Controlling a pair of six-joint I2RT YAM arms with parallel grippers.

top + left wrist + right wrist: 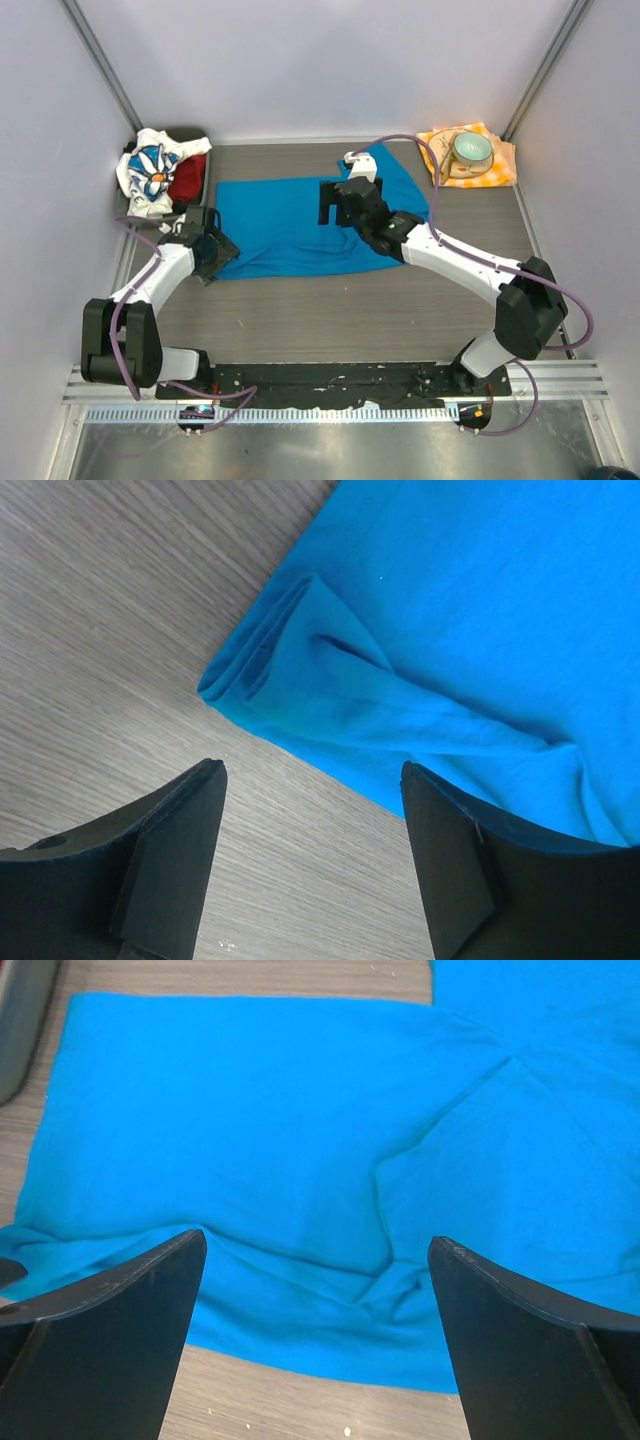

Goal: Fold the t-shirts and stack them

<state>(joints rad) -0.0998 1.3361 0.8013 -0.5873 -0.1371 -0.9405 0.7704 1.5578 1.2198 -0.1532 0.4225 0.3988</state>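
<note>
The bright blue t-shirt (290,225) lies spread on the table's middle, partly folded. My left gripper (213,250) is open and empty at its near-left corner; in the left wrist view that folded corner (290,680) lies just beyond my gripper (312,780). My right gripper (340,200) is open and empty above the shirt's right half; the right wrist view shows blue cloth (300,1140) with creases between my fingers (316,1250). The daisy-print shirt (148,175) and the red shirt (188,180) lie bunched in a dark bin at the far left.
An orange-and-white checked napkin (500,165) with a pale green bowl (472,150) on it lies at the far right corner. The dark bin (195,135) stands at the far left. White walls enclose the table.
</note>
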